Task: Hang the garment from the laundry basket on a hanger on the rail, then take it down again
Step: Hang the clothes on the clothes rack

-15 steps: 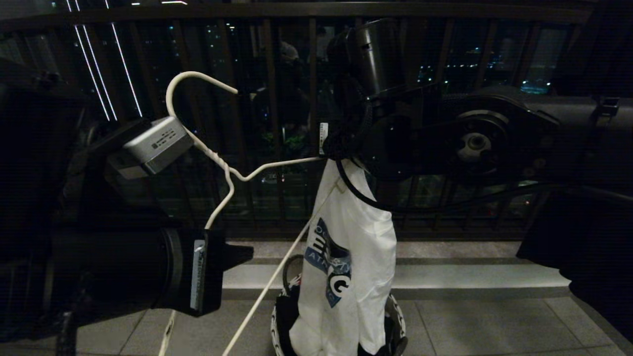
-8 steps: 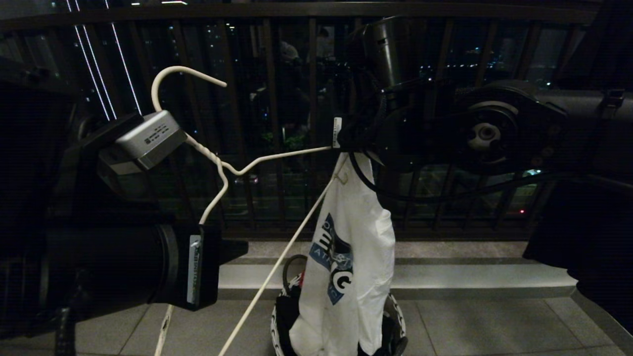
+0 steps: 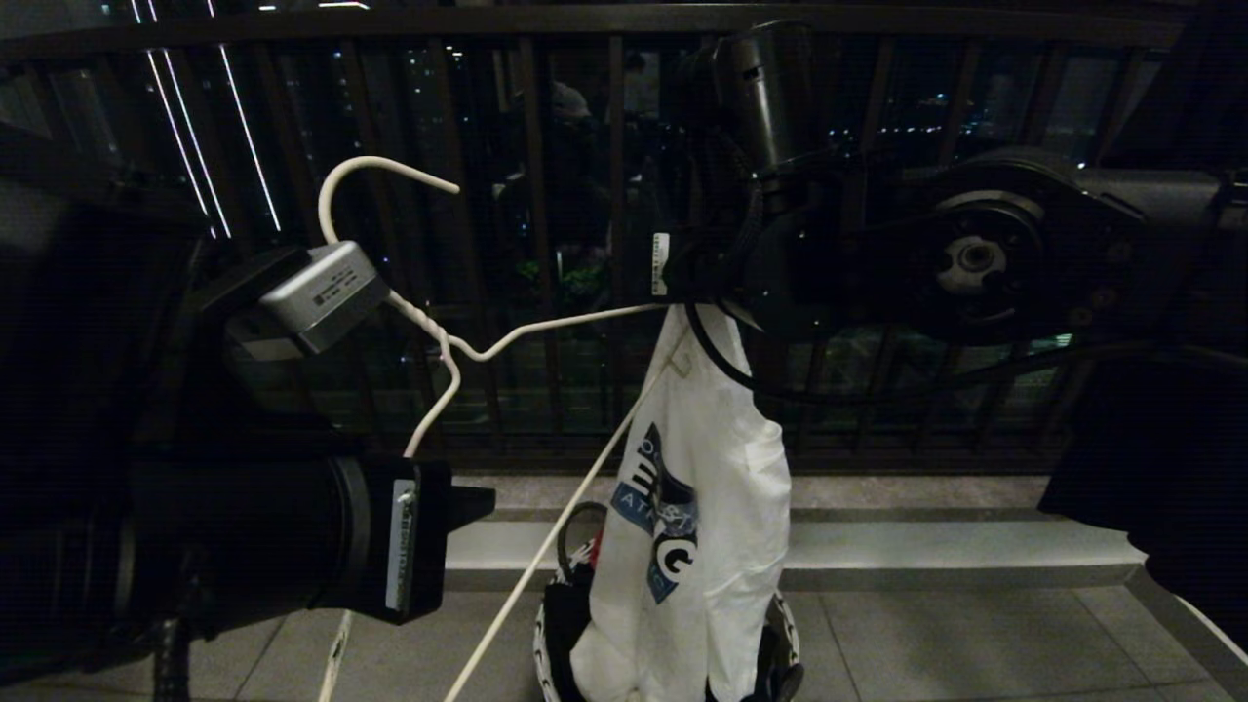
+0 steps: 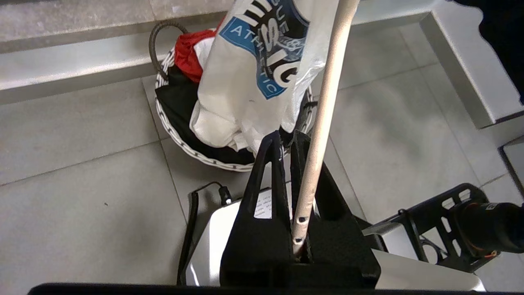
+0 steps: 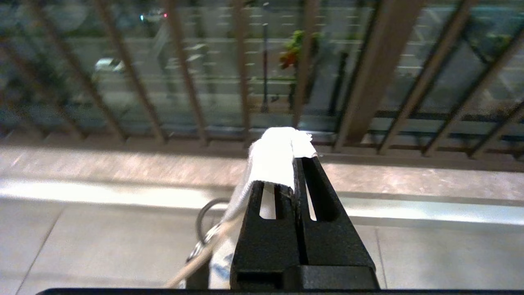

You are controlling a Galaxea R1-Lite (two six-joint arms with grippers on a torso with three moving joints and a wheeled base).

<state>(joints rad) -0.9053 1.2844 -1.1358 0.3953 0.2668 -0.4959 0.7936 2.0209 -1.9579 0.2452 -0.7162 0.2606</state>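
Note:
The garment (image 3: 712,507), a white T-shirt with a blue chest graphic, hangs bunched from my right gripper (image 3: 682,292), which is shut on its top edge (image 5: 274,155). Its hem reaches into the laundry basket (image 3: 542,634) on the floor below. The hanger (image 3: 429,322), thin white wire with a twisted neck, stands tilted between the arms, with one shoulder reaching the right gripper (image 5: 294,164). My left gripper (image 4: 286,137) points down at the floor and is shut on the hanger's wire (image 4: 323,102). The basket (image 4: 184,143) lies just beyond its fingertips. The rail is out of view.
A dark balustrade (image 3: 546,195) of vertical bars runs across behind, with a pale raised step (image 3: 877,546) at its foot. A dark part of my right arm shows at the right. Red and black clothes (image 4: 186,53) fill the basket. My base (image 4: 221,246) sits under the left gripper.
The right gripper has barely moved. The hanger swayed left and came back. Both grips are unchanged.

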